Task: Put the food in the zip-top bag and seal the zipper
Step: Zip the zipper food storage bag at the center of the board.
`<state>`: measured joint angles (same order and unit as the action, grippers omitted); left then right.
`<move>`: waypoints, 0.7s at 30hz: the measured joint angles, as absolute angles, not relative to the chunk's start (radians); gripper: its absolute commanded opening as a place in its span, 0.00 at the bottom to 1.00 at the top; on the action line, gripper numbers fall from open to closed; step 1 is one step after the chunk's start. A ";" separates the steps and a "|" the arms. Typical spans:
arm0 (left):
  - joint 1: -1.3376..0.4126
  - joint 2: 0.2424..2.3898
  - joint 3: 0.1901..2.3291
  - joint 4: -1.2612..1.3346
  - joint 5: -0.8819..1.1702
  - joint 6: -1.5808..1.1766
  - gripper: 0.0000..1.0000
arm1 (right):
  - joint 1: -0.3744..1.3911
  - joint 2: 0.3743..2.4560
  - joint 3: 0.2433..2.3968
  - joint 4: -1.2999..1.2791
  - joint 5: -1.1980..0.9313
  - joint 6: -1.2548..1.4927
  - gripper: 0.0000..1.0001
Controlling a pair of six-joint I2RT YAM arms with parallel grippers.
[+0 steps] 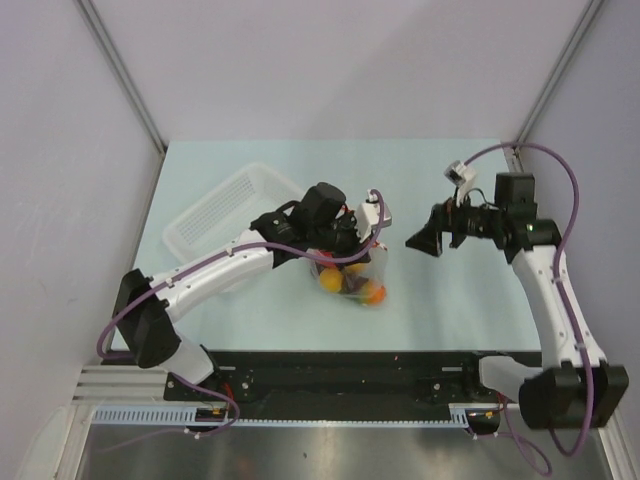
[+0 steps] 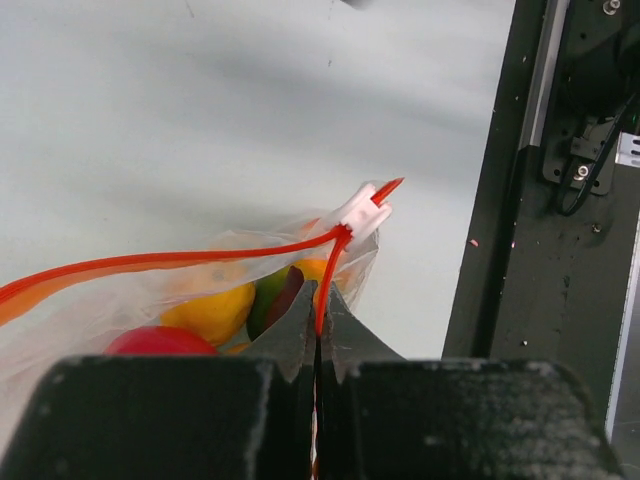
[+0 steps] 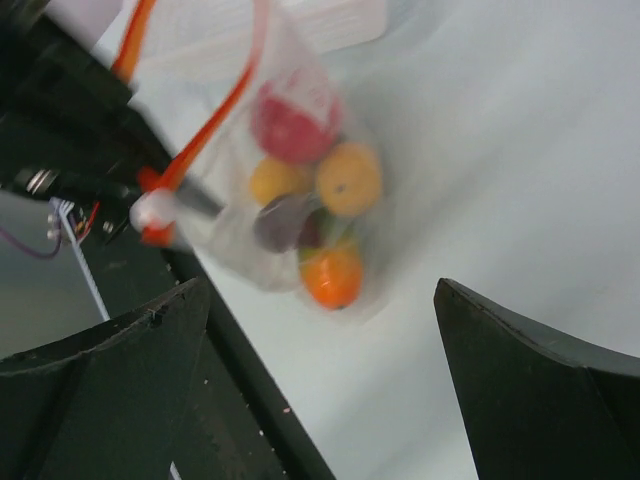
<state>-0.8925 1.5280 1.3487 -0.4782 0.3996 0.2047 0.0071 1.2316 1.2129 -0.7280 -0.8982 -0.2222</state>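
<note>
The clear zip-top bag [image 1: 352, 272] hangs over the table's middle with the food [image 1: 345, 282] inside: red, yellow, orange, green and dark purple pieces. My left gripper [image 1: 350, 242] is shut on the bag's red-orange zipper [image 2: 150, 262] near its white end [image 2: 362, 212]. In the left wrist view the jaws [image 2: 320, 300] pinch the strip, with the food [image 2: 212, 312] showing through the plastic below. My right gripper [image 1: 424, 241] is open and empty, right of the bag. In the right wrist view [image 3: 325, 400] the bag [image 3: 300, 180] and zipper [image 3: 215, 120] lie ahead of its spread fingers.
A white perforated basket [image 1: 222, 215] lies at the back left, partly under my left arm. The black rail along the table's near edge [image 1: 350, 365] runs just below the bag. Grey walls close in on both sides.
</note>
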 measured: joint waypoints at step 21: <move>-0.871 1.534 1.351 -0.472 0.517 0.212 0.00 | 0.433 0.809 0.723 -0.235 -0.624 -0.334 0.44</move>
